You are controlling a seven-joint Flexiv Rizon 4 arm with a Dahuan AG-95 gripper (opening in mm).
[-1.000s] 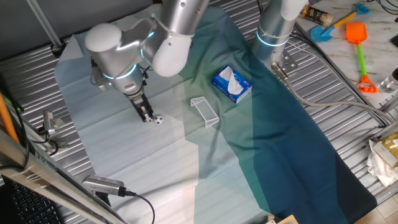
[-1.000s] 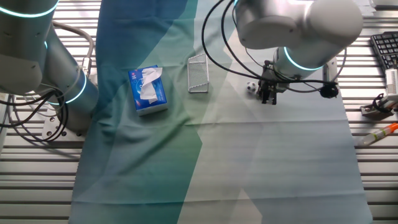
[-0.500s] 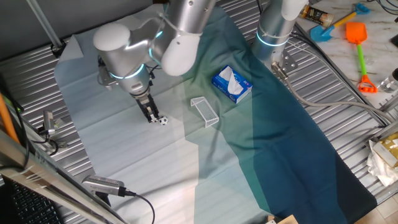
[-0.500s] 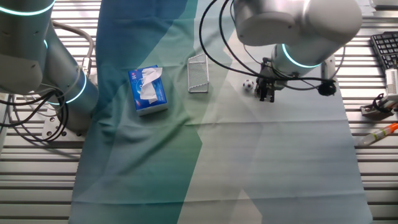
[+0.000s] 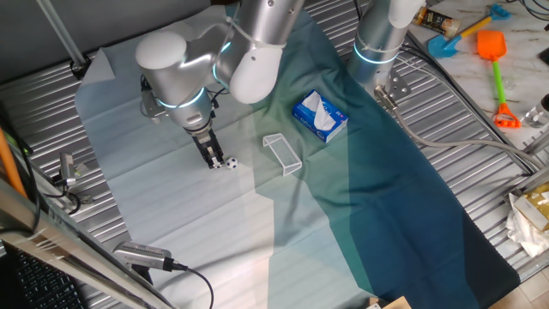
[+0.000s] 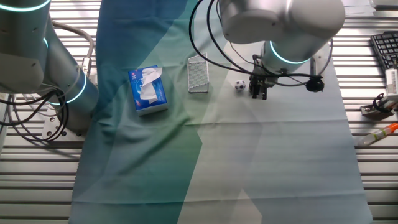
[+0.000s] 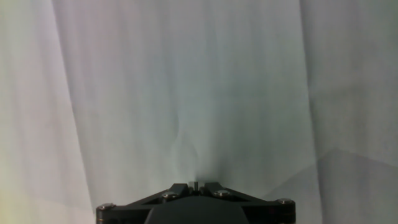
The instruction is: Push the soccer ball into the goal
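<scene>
In the one fixed view, start left of centre: your gripper [image 5: 211, 158] points down at the cloth [image 5: 171, 223] with its fingers pressed together, as the hand view also shows, nothing held between them. That makes sense for this job, since closed fingers give one solid edge to shove with rather than a gap the ball could slip into. Just to its right, touching or nearly so, sits the soccer ball [image 5: 231, 162], near the middle of the frame. Further right, well apart from the ball, lies the goal [image 5: 282, 154], its open frame in line with the push. Upper right of that rests the tissue box [image 5: 319, 117], off the path. You have one ball, one goal and one box on the cloth. In the other fixed view the order reverses: tissue box [image 6: 148, 90], goal [image 6: 198, 74], soccer ball [image 6: 240, 85], gripper [image 6: 257, 93].
</scene>
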